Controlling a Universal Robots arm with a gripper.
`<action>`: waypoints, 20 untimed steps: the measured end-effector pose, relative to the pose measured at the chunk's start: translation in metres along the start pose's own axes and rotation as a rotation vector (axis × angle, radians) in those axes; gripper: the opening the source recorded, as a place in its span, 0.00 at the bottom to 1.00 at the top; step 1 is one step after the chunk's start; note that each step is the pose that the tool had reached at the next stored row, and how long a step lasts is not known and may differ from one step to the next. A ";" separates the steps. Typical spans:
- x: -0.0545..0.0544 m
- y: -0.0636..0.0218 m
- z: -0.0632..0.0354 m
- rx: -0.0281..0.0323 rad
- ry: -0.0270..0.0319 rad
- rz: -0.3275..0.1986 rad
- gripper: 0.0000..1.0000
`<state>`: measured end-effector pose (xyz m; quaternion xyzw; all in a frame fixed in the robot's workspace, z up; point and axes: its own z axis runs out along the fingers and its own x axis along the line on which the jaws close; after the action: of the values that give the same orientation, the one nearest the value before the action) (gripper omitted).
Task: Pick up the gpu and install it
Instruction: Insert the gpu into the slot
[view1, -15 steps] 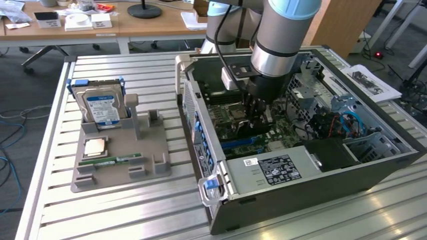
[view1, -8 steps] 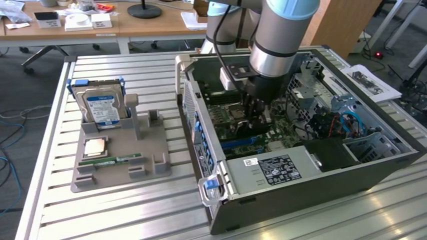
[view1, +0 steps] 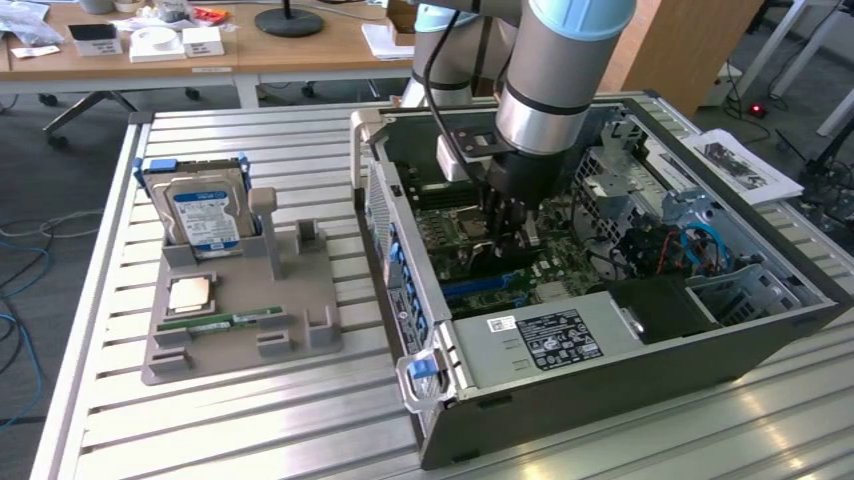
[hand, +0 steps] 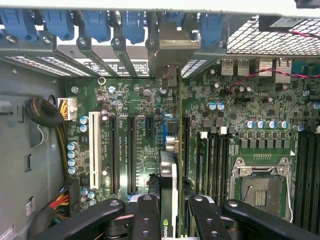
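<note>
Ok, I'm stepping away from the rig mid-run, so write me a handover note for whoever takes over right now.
End effector: shut on the gpu, reaching down inside the open computer case.
Gpu: held edge-on over the expansion slots of the motherboard, bracket end toward the case's rear.
Done: gpu picked up and brought into the case.
Left: install not confirmed; I cannot tell whether the card sits in a slot.
</note>
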<state>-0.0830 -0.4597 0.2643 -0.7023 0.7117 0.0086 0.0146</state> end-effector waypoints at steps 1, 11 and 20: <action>0.000 0.0002 0.0001 0.0000 0.0001 0.000 0.27; 0.002 0.0014 0.0005 0.0001 -0.0001 0.000 0.27; 0.002 0.0051 0.0028 0.0000 0.0001 0.000 0.27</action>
<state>-0.0881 -0.4613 0.2614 -0.7022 0.7118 0.0085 0.0146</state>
